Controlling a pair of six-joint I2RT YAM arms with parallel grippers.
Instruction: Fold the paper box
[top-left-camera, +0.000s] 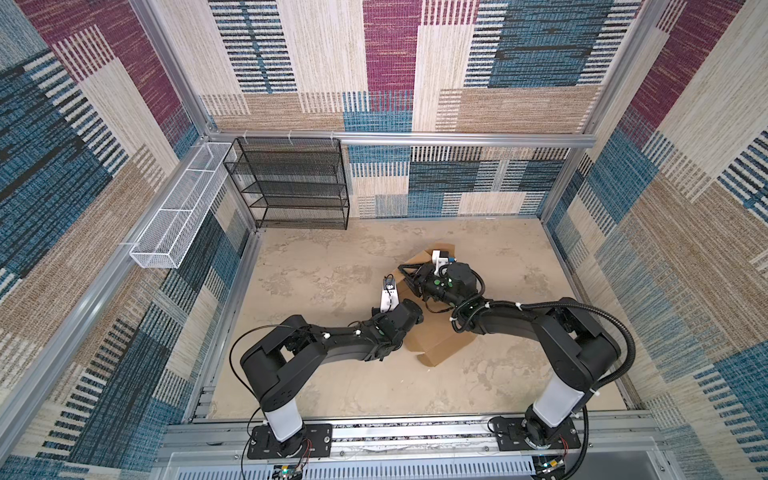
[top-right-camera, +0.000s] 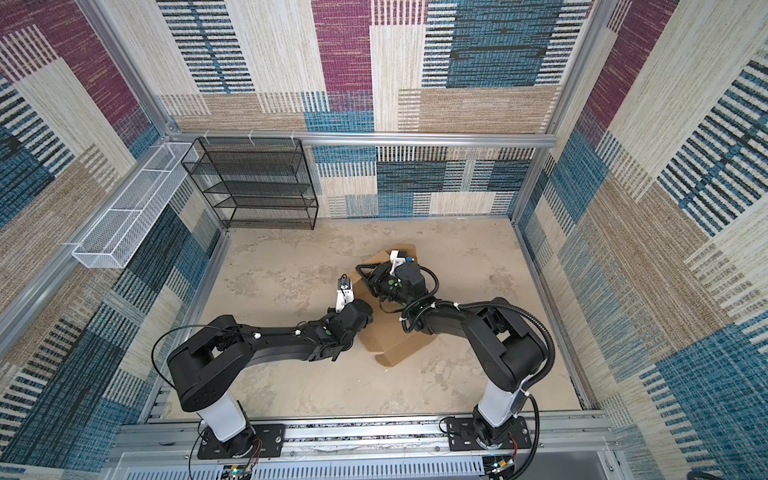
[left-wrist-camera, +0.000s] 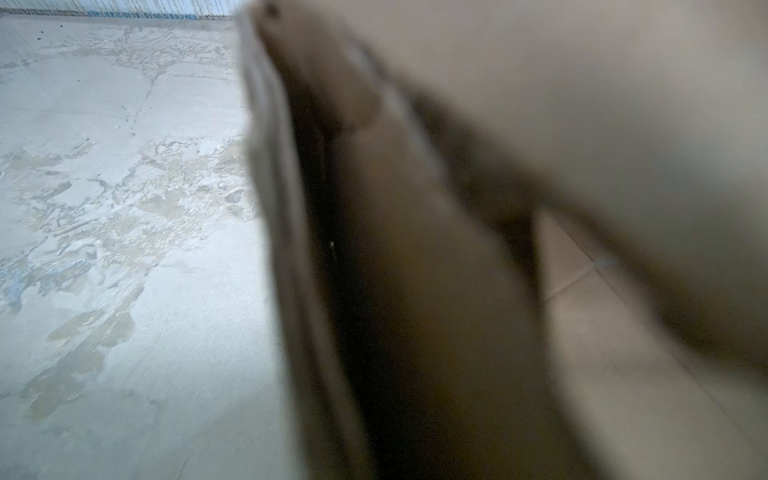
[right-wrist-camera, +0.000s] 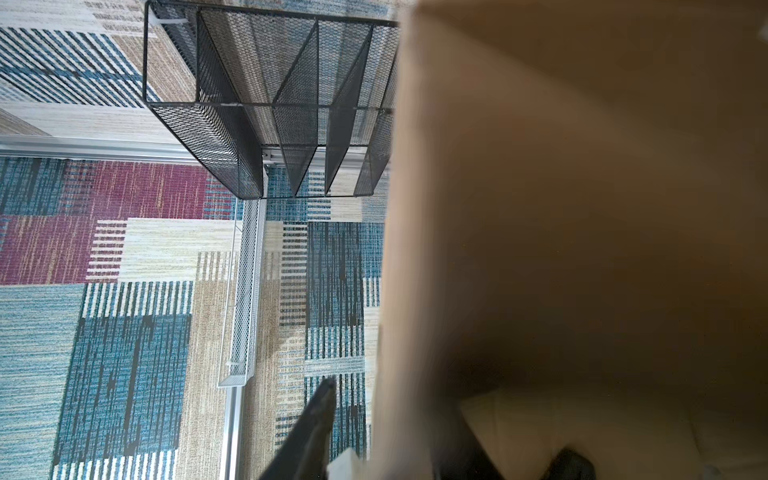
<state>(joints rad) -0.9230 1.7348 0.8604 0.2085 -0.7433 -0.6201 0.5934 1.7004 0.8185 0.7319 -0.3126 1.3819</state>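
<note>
The paper box (top-left-camera: 440, 353), plain brown cardboard and part-folded, lies mid-table in both top views (top-right-camera: 399, 349), with both arms over it. My left gripper (top-left-camera: 411, 311) is down at the box's left side. Its fingers are hidden, and in the left wrist view a blurred cardboard wall (left-wrist-camera: 291, 249) runs right down to where the jaws are; it looks shut on that wall. My right gripper (top-left-camera: 409, 276) is at the box's far end. In the right wrist view one dark finger (right-wrist-camera: 318, 419) stands clear of the cardboard flap (right-wrist-camera: 582, 208), so the jaws are apart.
A black mesh rack (top-left-camera: 295, 183) stands against the back wall at the left. A white mesh basket (top-left-camera: 178, 212) hangs on the left wall. Carpeted walls close in the beige table (top-left-camera: 316, 270) on three sides, and an aluminium rail (top-left-camera: 415, 428) runs along the front.
</note>
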